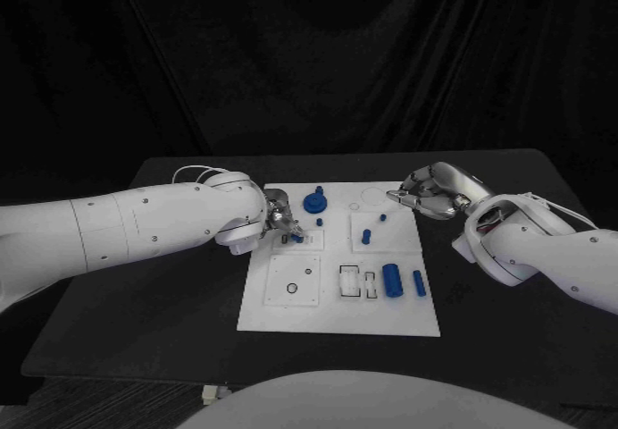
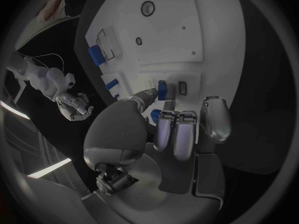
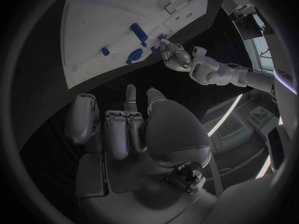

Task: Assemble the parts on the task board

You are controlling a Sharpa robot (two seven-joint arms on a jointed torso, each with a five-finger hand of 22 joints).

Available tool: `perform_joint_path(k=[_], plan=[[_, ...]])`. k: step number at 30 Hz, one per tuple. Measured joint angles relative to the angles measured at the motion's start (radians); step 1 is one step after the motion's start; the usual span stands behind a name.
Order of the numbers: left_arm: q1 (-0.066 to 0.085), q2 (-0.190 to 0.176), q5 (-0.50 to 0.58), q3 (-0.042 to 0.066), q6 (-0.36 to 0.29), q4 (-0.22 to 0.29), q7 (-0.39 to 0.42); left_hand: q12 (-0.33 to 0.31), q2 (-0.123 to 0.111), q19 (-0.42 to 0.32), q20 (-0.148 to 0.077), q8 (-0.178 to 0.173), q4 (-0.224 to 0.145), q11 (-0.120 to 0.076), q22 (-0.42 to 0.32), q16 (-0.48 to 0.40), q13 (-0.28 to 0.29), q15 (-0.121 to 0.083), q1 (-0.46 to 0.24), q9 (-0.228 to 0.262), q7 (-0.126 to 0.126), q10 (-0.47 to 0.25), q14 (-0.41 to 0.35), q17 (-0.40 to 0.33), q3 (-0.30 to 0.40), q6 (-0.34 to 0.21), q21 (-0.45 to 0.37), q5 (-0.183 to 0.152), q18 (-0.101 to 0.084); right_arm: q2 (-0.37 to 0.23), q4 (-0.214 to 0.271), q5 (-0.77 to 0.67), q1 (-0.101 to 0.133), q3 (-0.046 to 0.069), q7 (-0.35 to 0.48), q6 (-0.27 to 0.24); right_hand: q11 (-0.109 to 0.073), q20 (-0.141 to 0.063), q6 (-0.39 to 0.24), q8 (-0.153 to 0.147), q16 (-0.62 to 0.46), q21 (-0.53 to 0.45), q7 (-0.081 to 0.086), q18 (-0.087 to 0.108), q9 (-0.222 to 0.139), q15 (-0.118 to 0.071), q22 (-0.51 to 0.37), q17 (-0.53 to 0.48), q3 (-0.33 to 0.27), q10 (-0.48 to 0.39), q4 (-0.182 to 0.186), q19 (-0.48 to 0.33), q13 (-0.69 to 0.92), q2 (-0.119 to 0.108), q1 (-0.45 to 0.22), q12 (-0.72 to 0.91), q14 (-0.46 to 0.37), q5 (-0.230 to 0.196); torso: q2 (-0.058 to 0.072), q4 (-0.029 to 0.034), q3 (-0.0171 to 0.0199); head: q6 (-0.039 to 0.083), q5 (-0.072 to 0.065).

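The black table (image 1: pixel 154 304) carries the white task board (image 1: pixel 338 308), and the work in hand sits at the board's far-left corner, where the left hand (image 1: pixel 268 223) reaches in over the edge. In the left wrist view a small blue part (image 2: pixel 162 90) is pinched between the thumb and a fingertip, the other fingers (image 2: pixel 176 132) curled loosely just behind it, and it is right beside a small dark slot (image 2: pixel 183 87) in a raised white block of the board — so my reading is that this is where the piece goes. To do it well, the part wants to be square in the block before the fingers open, with the pinch kept high on the piece so the fingers do not foul the block's rim; whether it already touches the board I cannot tell. The right hand (image 1: pixel 431 195) hovers off the board's far-right corner, holding nothing, its fingers (image 3: pixel 121 129) closed, and it is best kept clear. Other blue parts wait well away from the working fingers: a knobbed piece (image 1: pixel 315 202) at the far edge, a short peg (image 1: pixel 366 237) mid-board, and a thick cylinder (image 1: pixel 391 279) with a thinner one (image 1: pixel 417 282) beside it toward the near side.
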Motion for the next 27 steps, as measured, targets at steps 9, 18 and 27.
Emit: perform_joint_path(k=[9,18,27], plan=[[0.000,0.000,0.000,0.001,0.009,-0.002,0.000,0.000,0.000,0.000,0.000,0.000,0.000,0.000,0.000,0.000,0.000,0.000,0.000,0.003,0.000,0.000,0.000,0.000,0.000,0.000,0.000,0.000,0.000,0.000,0.000,0.000,0.000,0.000,0.000,0.001,0.000,0.000,0.000,0.000,0.000,0.000,0.000,0.000,0.000,0.000,0.000,0.000,0.000,0.000,0.000,0.000,0.000,0.000,0.000,0.000,0.000,0.000,0.000,0.0004,0.0000,0.000,0.000],[0.000,0.000,0.000,0.001,0.015,-0.002,0.000,0.000,-0.001,0.000,0.000,0.000,0.000,0.000,0.000,0.000,0.000,0.000,-0.001,0.004,0.000,0.000,0.000,0.000,0.000,0.000,0.000,-0.023,0.000,0.001,0.000,0.000,0.000,0.000,-0.001,0.002,0.000,0.000,0.000,0.000,0.000,0.000,0.000,0.000,0.000,0.000,0.000,0.000,0.000,0.000,0.000,0.000,0.000,0.000,0.000,0.000,0.000,0.000,0.000,0.0003,0.0000,0.000,0.002],[-0.001,0.000,-0.001,0.000,0.025,-0.005,-0.002,0.000,0.007,0.000,0.000,0.000,0.078,0.000,0.000,0.000,0.000,0.000,-0.036,0.004,0.000,0.000,0.000,0.000,-0.056,0.000,-0.019,-0.109,0.000,0.001,0.000,0.000,-0.001,0.000,-0.001,0.002,0.000,0.000,0.000,0.000,0.000,0.000,0.000,0.000,0.000,0.000,0.000,0.000,0.000,0.000,0.000,0.000,0.000,0.000,0.000,0.000,0.000,0.000,0.000,0.0004,0.0000,0.000,0.002]])
